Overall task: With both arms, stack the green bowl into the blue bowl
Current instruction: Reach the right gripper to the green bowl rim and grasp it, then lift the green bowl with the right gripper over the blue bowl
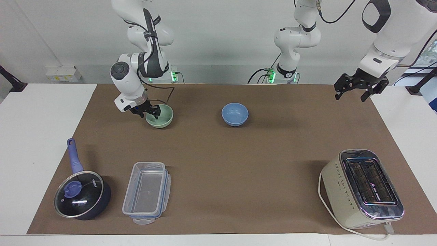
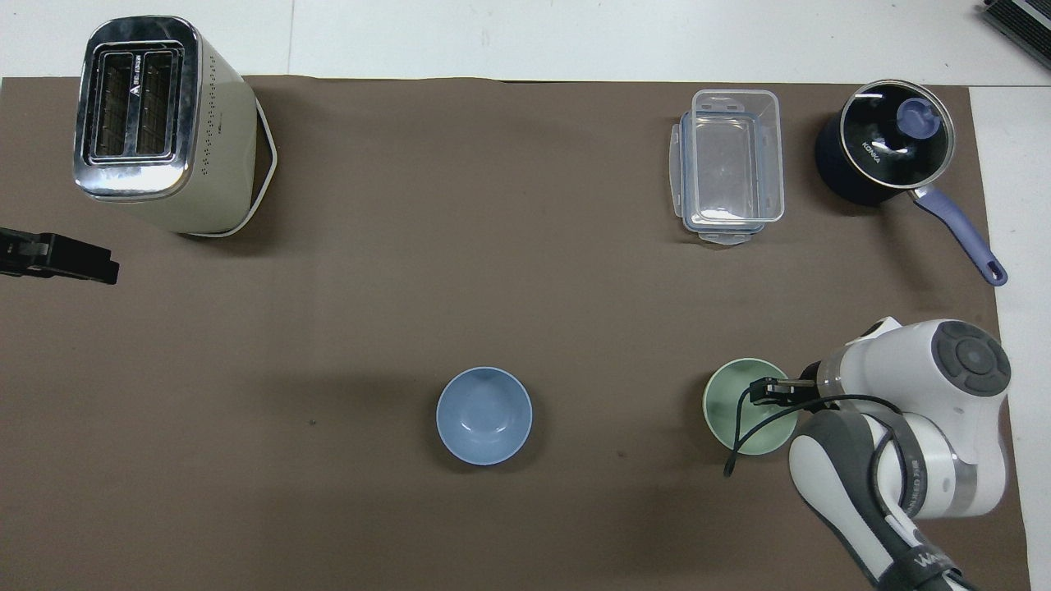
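2 bowls [image 1: 159, 116] [image 1: 235, 114] sit apart, nearer the robots than the toaster [image 1: 362, 188].

The white counter [image 1: 41, 136] carries a brown mat [image 1: 218, 164]. On the mat sit a green bowl [image 1: 162, 118], a blue bowl [image 1: 235, 114], a lidded saucepan [image 1: 83, 194], a clear container [image 1: 147, 193] and a toaster [image 1: 362, 189].
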Robot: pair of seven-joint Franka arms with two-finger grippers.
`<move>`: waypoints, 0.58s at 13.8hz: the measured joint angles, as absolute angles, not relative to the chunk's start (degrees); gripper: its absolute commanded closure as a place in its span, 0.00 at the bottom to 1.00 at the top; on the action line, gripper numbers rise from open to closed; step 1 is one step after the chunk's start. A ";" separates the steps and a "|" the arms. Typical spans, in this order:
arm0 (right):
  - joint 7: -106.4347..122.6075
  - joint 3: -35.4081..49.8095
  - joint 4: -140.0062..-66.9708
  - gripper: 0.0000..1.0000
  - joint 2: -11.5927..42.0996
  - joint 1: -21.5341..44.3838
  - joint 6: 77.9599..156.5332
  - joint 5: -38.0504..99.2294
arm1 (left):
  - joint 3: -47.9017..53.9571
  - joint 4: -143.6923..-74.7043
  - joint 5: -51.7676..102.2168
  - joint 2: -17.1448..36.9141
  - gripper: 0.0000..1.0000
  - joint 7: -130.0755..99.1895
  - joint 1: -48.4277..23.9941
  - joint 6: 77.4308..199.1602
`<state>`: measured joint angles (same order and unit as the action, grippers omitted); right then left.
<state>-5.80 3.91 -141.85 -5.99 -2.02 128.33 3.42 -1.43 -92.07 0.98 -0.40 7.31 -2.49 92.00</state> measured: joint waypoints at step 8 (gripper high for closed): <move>-4.96 3.91 -140.28 1.00 -6.40 -1.92 126.14 3.72 | -1.43 -92.07 0.98 -0.40 0.00 7.31 -2.49 92.00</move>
<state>-4.96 3.91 -140.28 -6.40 -1.92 126.14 3.72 -1.43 -92.07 0.98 -0.40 7.31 -2.49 92.00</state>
